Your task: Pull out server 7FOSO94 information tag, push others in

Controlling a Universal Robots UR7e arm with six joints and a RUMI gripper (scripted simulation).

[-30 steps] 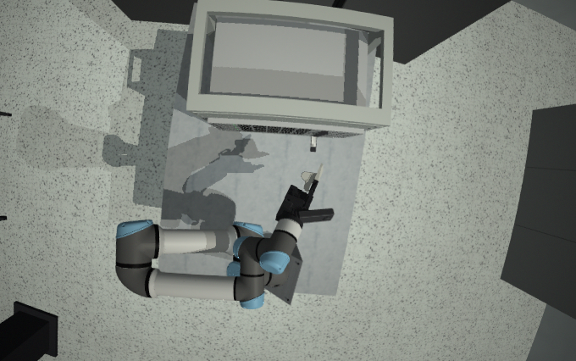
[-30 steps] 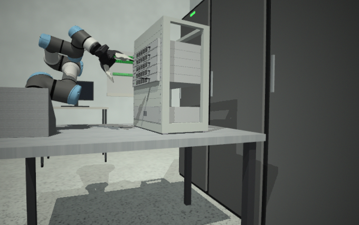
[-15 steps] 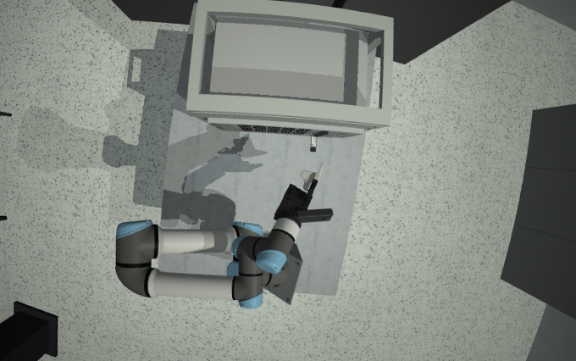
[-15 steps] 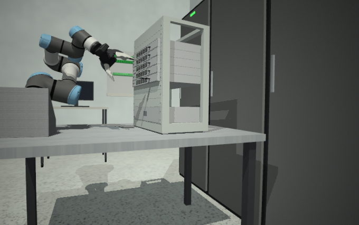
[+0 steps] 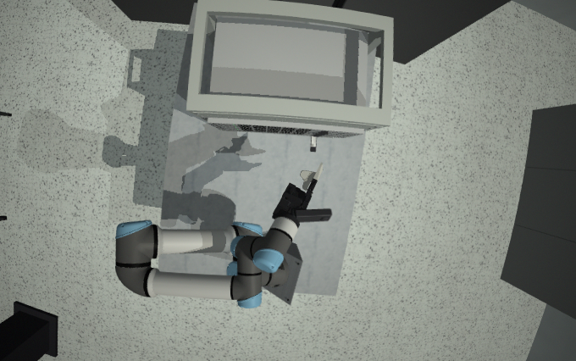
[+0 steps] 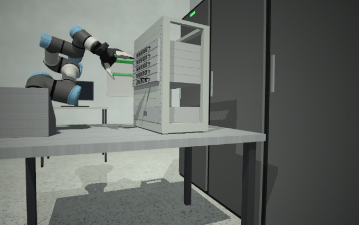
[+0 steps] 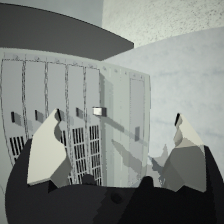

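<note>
The arm [image 5: 191, 286] [image 6: 62, 67] starts at the near end of a pale grey table [image 5: 327, 247] [image 6: 185, 139] [image 7: 195, 80], beside a grey mounting block [image 6: 24, 112]. Shadows of the arm fall across the left part of the top. Speckled light floor [image 5: 445, 191] [image 6: 126, 172] [image 7: 155, 15] spreads around and below, and the table's dark legs [image 6: 248, 180] stand on it. Between base and rack, the gripper [image 5: 312, 169] [image 6: 123, 68] [image 7: 118, 111] hangs with its two fingers spread wide, nothing held.

At the far end the rack [image 5: 293, 103] [image 6: 166, 79] [image 7: 146, 100] stands upright on the table, an open-sided pale frame. Its upper part holds a stack of five servers with dark grilles. The lowest server's information tag [image 5: 312, 143] [image 6: 144, 78] [image 7: 99, 111] sticks out toward the arm, well to the right of the rack's middle, and the gripper is apart from it. The tags of the four servers above [image 7: 45, 95] sit much closer to their fronts. The print is too small to read, so I cannot tell which is 7FOSO94. Lower down are plain panels and a unit with a small dark square [image 6: 145, 113] [image 7: 137, 133].

Tall dark cabinets [image 6: 238, 79] [image 5: 433, 25] rise behind the rack; more dark units [image 5: 548, 191] stand at right. Across the room on the left, a monitor [image 6: 87, 90] rests on a desk [image 6: 97, 108].
</note>
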